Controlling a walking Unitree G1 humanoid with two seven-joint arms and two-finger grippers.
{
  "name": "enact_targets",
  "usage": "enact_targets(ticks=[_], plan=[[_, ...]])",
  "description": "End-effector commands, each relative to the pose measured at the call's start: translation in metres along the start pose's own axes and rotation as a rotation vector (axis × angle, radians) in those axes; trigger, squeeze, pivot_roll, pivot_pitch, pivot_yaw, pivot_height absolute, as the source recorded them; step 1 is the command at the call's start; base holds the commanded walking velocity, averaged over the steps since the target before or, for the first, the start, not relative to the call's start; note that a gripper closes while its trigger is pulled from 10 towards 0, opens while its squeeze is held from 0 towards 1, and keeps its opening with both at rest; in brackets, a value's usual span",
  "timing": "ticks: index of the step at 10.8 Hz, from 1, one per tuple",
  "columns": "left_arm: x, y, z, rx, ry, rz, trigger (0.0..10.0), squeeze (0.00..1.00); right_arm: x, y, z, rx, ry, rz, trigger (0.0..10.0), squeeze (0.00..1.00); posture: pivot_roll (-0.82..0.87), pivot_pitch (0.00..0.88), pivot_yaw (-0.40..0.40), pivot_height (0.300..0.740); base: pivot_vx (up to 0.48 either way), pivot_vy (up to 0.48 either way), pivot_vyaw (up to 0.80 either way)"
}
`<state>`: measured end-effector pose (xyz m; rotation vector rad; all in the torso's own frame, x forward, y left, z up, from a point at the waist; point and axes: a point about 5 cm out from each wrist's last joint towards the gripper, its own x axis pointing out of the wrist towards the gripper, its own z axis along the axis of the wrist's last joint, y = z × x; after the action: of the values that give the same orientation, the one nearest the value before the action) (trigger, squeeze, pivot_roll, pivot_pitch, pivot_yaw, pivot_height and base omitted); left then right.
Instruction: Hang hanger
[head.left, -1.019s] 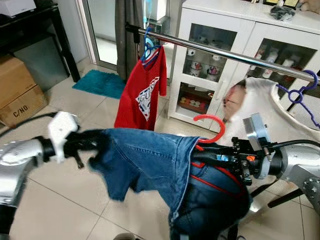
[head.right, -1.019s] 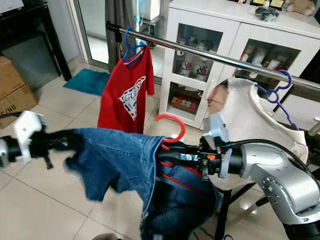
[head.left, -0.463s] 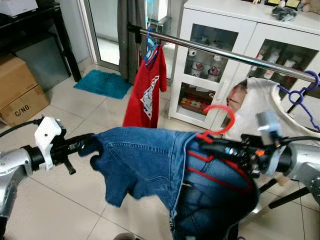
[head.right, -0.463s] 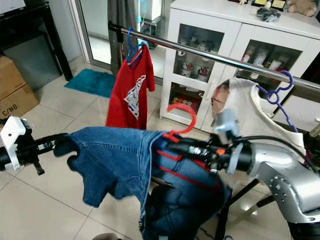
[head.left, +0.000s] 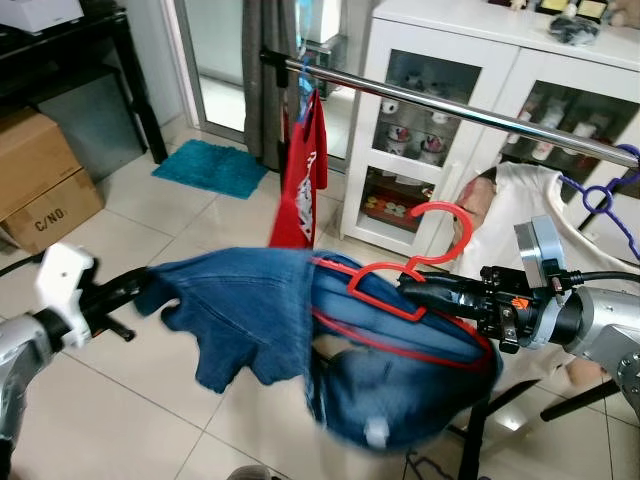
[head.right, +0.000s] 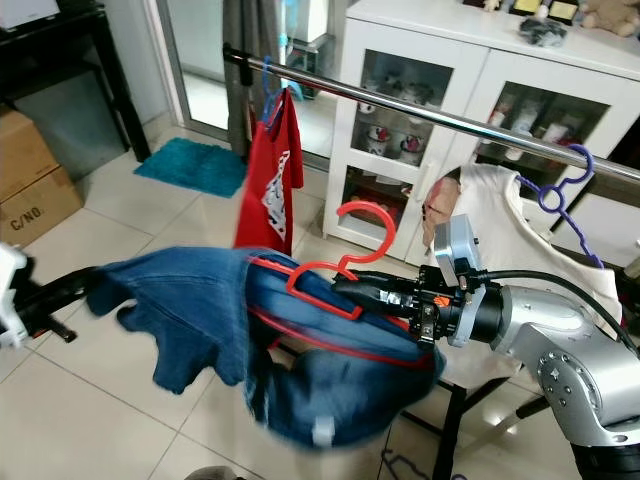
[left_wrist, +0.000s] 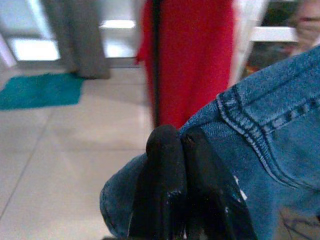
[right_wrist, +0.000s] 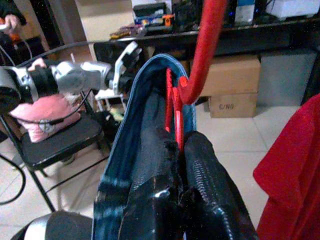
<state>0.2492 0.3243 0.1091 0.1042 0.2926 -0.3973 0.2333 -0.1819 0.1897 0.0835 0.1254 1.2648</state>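
Right gripper (head.left: 415, 290) clamped on red hanger (head.left: 400, 292), hook (head.left: 447, 228) pointing up just above fingers. Jeans (head.left: 300, 335) draped on hanger, sagging below right gripper, stretched across to left gripper (head.left: 140, 290). Left gripper pinched tight on jeans edge. Rail (head.left: 470, 112) up ahead of both grippers, well apart from hook. Red shirt (head.left: 303, 170) hangs on rail beyond left gripper; white shirt (head.left: 520, 215) behind right gripper.

Glossy red plastic hanger (head.left: 405, 288), rough blue denim garment (head.left: 250, 310), shiny metal rail (head.left: 450, 105).
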Motion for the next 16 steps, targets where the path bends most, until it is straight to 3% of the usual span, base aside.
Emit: enact_targets(ticks=[1,4,7,11,13,14,15,16], plan=[[-0.006,0.006,-0.008,-0.044,0.007,0.070,0.0,0.00,-0.008,-0.002,0.012,-0.043,-0.036,-0.034,10.0,0.00,0.01,0.000,0.008,0.740,0.000,0.000,0.00],[0.001,-0.016,-0.030,-0.101,0.016,0.065,0.0,0.00,-0.007,-0.002,0.013,-0.047,-0.046,-0.033,10.0,0.00,0.01,0.000,0.009,0.740,0.000,0.000,0.00],[0.003,-0.018,-0.032,-0.114,0.022,0.072,0.0,0.00,-0.007,-0.003,0.014,-0.049,-0.050,-0.033,10.0,0.00,0.01,0.000,0.009,0.740,0.000,0.000,0.00],[-0.008,-0.029,-0.062,-0.174,0.084,0.123,0.0,0.00,-0.009,-0.004,0.016,-0.048,-0.065,-0.043,10.0,0.00,0.01,0.000,-0.001,0.740,0.000,0.000,0.00],[-0.006,-0.030,-0.059,-0.164,0.065,0.127,0.0,0.00,-0.007,-0.006,0.017,-0.050,-0.068,-0.035,10.0,0.00,0.01,0.000,-0.009,0.740,0.000,0.000,0.00],[-0.003,-0.028,-0.046,-0.142,0.003,0.119,10.0,0.00,-0.005,-0.006,0.017,-0.050,-0.069,-0.029,10.0,0.00,0.01,0.000,-0.011,0.740,0.000,0.000,0.00],[-0.002,-0.030,-0.038,-0.124,-0.030,0.086,10.0,0.69,-0.005,-0.006,0.017,-0.048,-0.068,-0.025,10.0,0.00,0.01,0.000,-0.011,0.740,0.000,0.000,0.00],[0.000,-0.031,-0.027,-0.102,-0.071,0.044,10.0,1.00,-0.004,-0.005,0.014,-0.040,-0.057,-0.023,10.0,0.00,0.01,0.000,-0.015,0.740,0.000,0.000,0.00]])
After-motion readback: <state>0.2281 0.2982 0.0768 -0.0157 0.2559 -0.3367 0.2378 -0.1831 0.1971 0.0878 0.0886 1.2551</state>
